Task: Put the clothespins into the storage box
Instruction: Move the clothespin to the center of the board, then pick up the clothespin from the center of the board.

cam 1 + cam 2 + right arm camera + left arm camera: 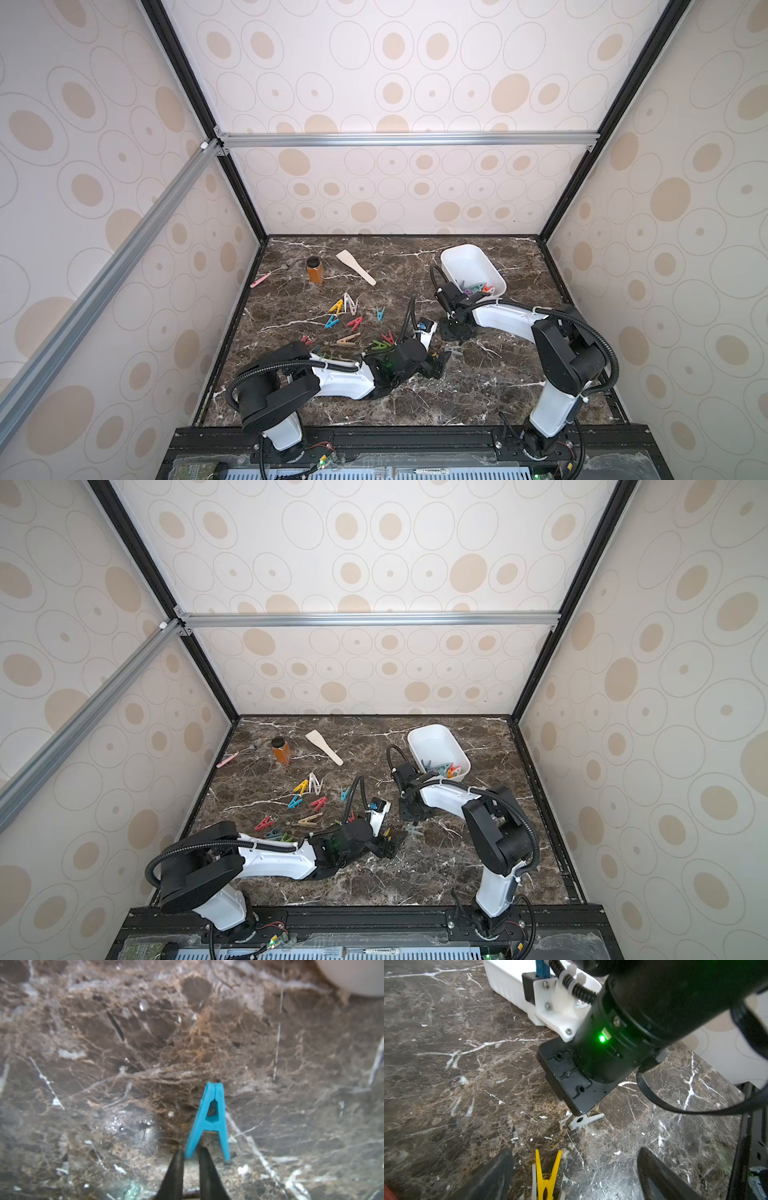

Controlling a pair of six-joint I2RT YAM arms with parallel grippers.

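Clothespins (354, 322) lie scattered over the middle of the dark marble tabletop (478, 386). They are small plastic pegs with two legs, shaped like a letter A, in yellow, white, blue, red, teal, beige and green. Some touch each other in a little group, others lie alone.

The storage box (459, 255) is a white tub with rounded corners and smooth walls. It stands at an angle in the far right part of the tabletop. Inside it, a small heap of pegs (478, 287) in purple, green, orange and grey is gathered at the near end.

The right claw (192, 1160) points down at the tabletop just in front of the box. In the right wrist view it is closing around one leg of a blue clothespin (209, 1122). The other leg is free, and the pinching tips of this peg are pressed together. I cannot tell whether the peg rests on the marble or is lifted. A grey clothespin (584, 1121) lies flat just beside this claw.

The left claw (575, 1154) is low over the tabletop, near the right one. Its fingers (494, 1174) are spread wide and grasp nothing. A yellow clothespin (546, 1176) lies between them, closer to one finger, with a pale peg (533, 1180) just beside it.
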